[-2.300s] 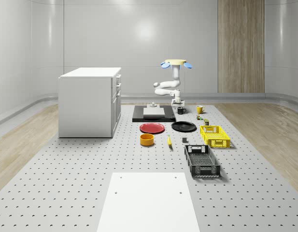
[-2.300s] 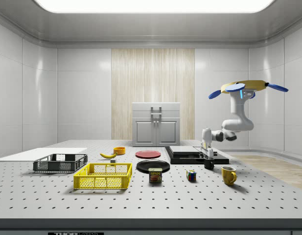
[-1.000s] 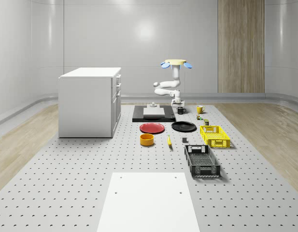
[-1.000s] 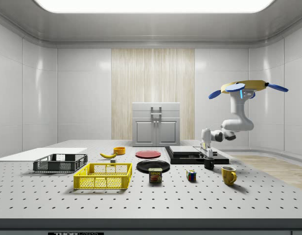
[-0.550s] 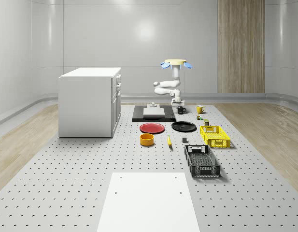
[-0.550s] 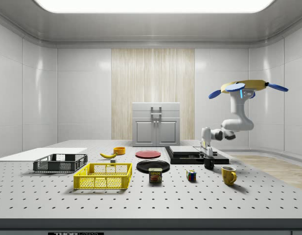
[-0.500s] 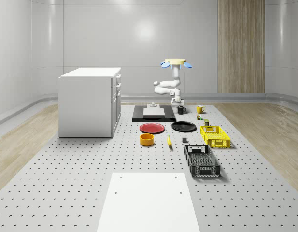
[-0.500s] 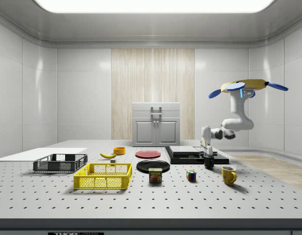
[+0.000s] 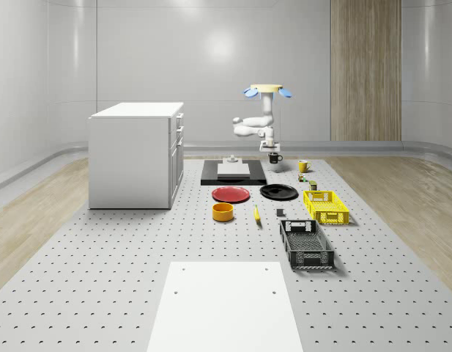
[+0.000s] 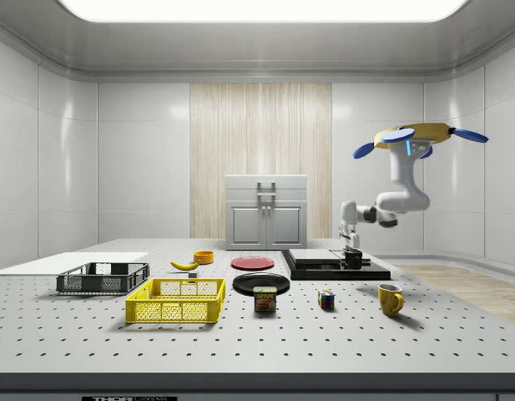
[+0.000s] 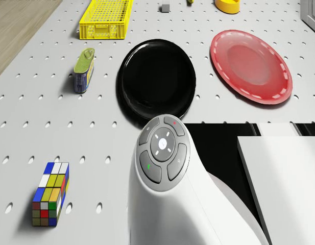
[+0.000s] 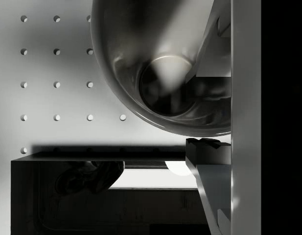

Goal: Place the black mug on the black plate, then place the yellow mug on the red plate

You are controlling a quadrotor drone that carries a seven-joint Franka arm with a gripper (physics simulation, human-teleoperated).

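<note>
The black mug [image 9: 274, 158] [image 10: 353, 260] hangs just above the table, beside the black slab's corner. My gripper [image 9: 273, 152] [image 10: 352, 249] [image 12: 197, 112] is shut on its rim, one finger [image 12: 209, 44] inside the cup [image 12: 160, 73] and one outside. The drone [image 9: 268, 89] [image 10: 416, 135] hovers over the table's far end, arm bent downward. The black plate [image 9: 278, 192] [image 11: 157, 79] lies nearer than the mug in the whole-scene view, with the red plate [image 9: 231, 194] [image 11: 250, 66] beside it. The yellow mug [image 9: 303, 166] [image 10: 390, 298] stands upright on the table.
A black slab [image 9: 233, 176] carries a white block. A Rubik's cube [image 11: 51, 194] and a tin [image 11: 84, 69] lie near the plates. A yellow crate [image 9: 326, 206], black crate [image 9: 306, 244], orange bowl [image 9: 223, 212], banana [image 9: 256, 214] and white cabinet [image 9: 135, 154] are around.
The black mug has been lifted off the table in the shut gripper. The drone and arm have risen and shifted slightly toward the slab.
</note>
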